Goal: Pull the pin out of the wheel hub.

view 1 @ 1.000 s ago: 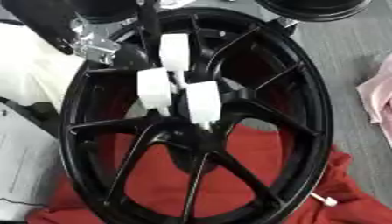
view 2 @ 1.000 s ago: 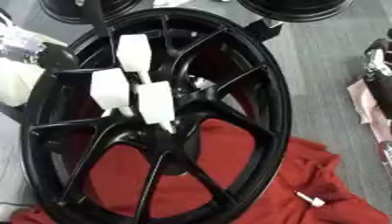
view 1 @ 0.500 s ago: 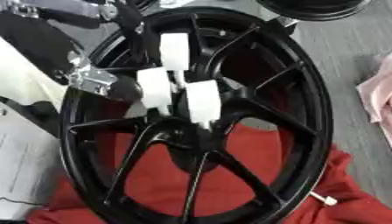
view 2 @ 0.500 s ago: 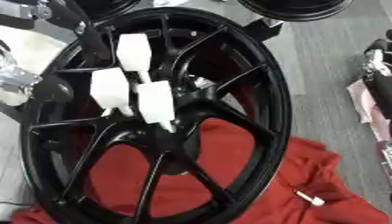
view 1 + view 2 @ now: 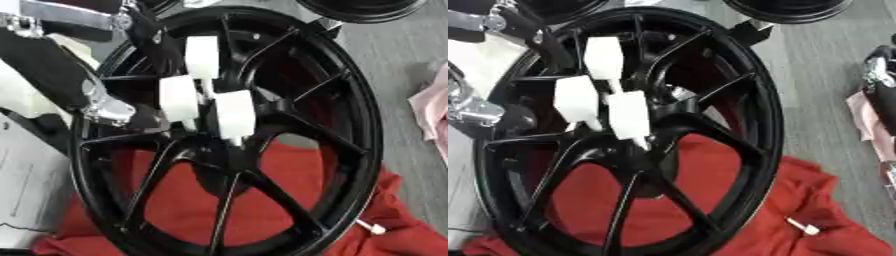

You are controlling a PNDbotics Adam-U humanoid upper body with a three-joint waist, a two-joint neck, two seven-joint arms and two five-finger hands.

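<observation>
Filling most of the view, a large black wheel hub lies flat, face up, its thin spokes fanning from a dark centre to a glossy, hard rim that looks like painted metal and would likely be heavy and stiff. Beneath and behind it lies a rumpled red cloth, soft and matte, spread over a grey floor. Coming in from the upper left, the robot's left arm shows black and silver parts over a white shell; its left hand sits at the wheel's left rim, and I cannot tell whether its fingers are curled or straight. The right hand appears only at the right edge of the right eye view. At the centre of the wheel, three white blocky pins stand clustered close together, rectangular heads tapering to narrow stems that enter the hub; they look like light, rigid plastic, smooth enough to slip. The best hold would probably be a pinch across the flat sides of one head, pulling straight out along the stem. Smallest of all, a short white peg lies loose on the cloth at lower right, well apart from the hub's centre.
</observation>
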